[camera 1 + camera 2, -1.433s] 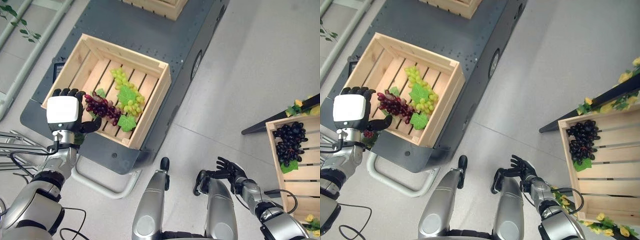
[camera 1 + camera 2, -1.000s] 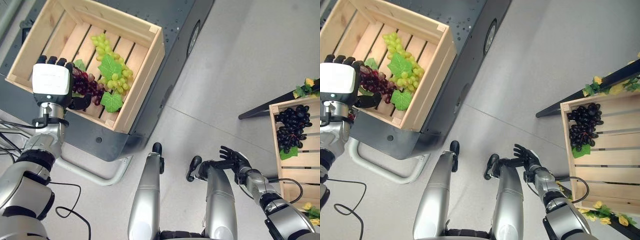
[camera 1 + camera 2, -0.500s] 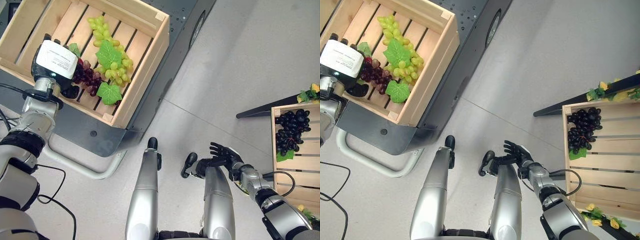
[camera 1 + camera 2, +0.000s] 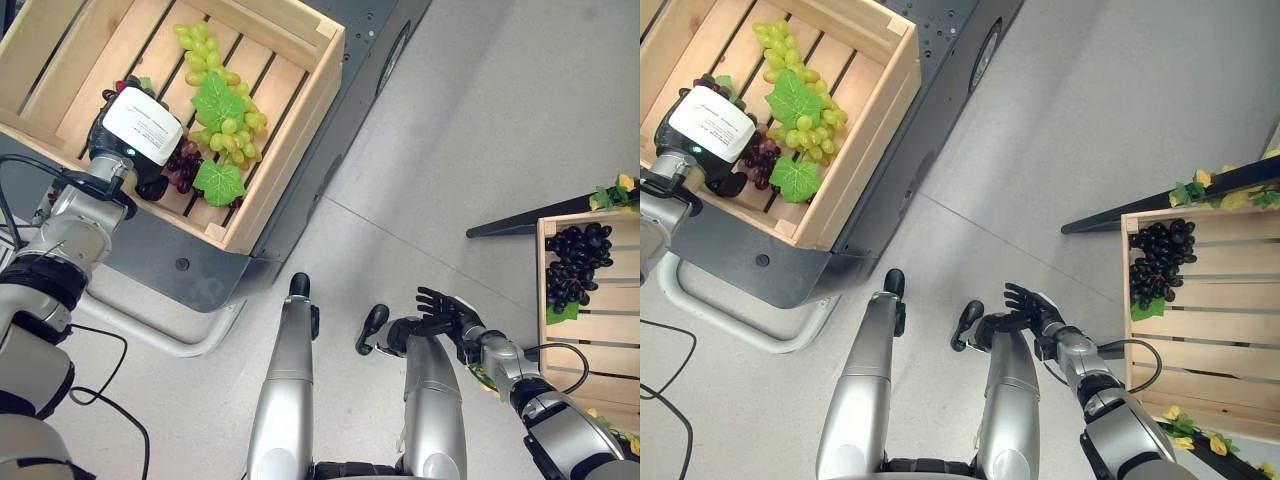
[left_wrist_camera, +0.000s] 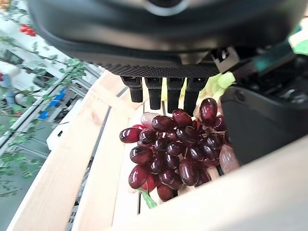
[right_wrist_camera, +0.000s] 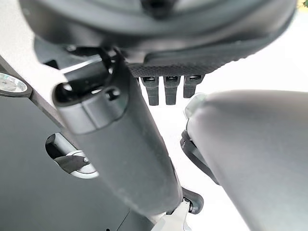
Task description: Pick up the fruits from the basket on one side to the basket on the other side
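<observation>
The red grapes [image 5: 175, 149] sit low inside the left crate [image 4: 290, 135], right beside the green grapes [image 4: 200, 45] and their leaves. The left robot hand [image 4: 140, 128] is down in the crate with its fingers and thumb still open over the bunch, so it's not holding it yet.

The crate sits on a dark cart [image 4: 160, 250]. Well apart on the other side, the right crate [image 4: 600, 330] has one bunch of black grapes [image 4: 575, 265] in it. The right robot hand [image 4: 445, 310] hangs low and idle, fingers spread wide, holding nothing.

My guess on progress: if the left crate is the target, two bunches are basically in and the black one is left. If it's the source, barely started.
</observation>
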